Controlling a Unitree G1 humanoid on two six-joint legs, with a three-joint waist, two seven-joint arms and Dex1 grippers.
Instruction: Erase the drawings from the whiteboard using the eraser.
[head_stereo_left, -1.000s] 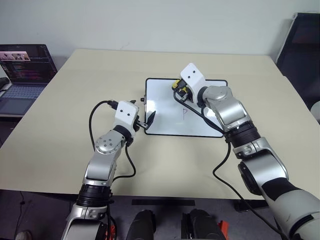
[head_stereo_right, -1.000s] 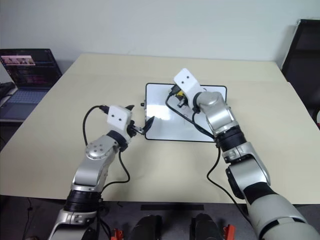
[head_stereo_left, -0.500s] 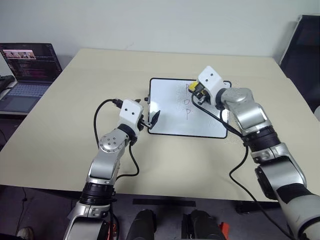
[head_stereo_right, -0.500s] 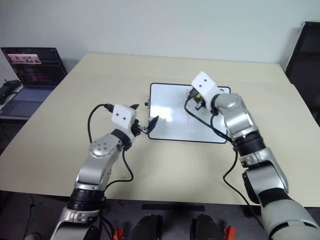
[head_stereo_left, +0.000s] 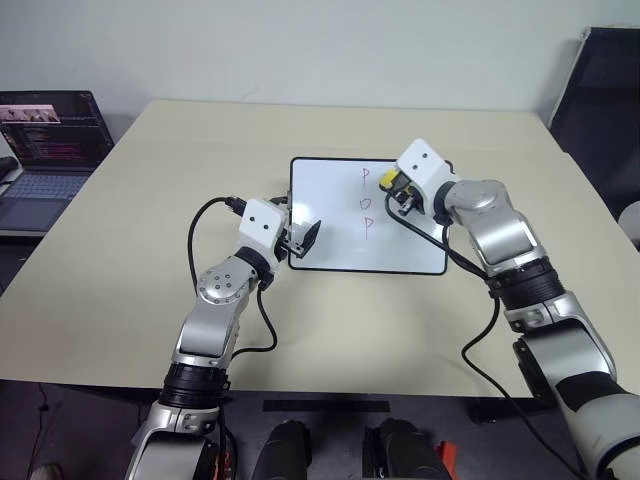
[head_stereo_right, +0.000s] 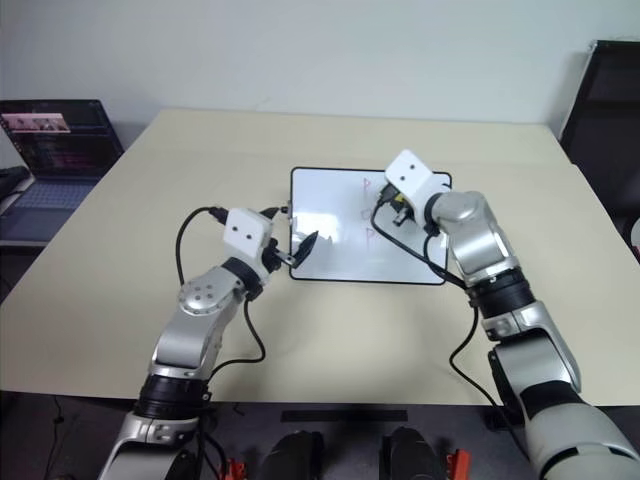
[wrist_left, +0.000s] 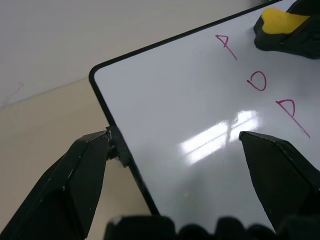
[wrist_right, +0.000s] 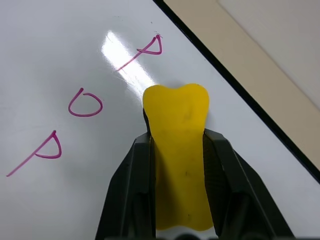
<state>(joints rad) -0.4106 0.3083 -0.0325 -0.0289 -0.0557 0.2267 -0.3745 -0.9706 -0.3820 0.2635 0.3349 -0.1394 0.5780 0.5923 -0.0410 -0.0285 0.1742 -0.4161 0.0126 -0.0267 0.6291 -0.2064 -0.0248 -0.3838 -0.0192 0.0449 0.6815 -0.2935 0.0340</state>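
Observation:
The whiteboard (head_stereo_left: 330, 215) lies flat in the middle of the tan table. The drawings (head_stereo_left: 366, 201) are purple letters P, O, P in a column down its middle, plain in the right wrist view too: drawings (wrist_right: 85, 104). My right gripper (head_stereo_left: 394, 190) is shut on the yellow eraser (wrist_right: 177, 150), whose tip rests on the board just right of the upper P. My left gripper (head_stereo_left: 298, 238) is open, and the board's left edge with its small black knob (wrist_left: 115, 146) lies between its fingers.
An open laptop (head_stereo_left: 50, 140) sits on a side surface at the far left. A black chair (head_stereo_left: 605, 90) stands past the table's right corner. Bare table (head_stereo_left: 180, 150) surrounds the board on all sides.
My right gripper has carried the eraser to the right across the board's top, uncovering the upper P and the O. The left gripper has stayed at the board's left edge.

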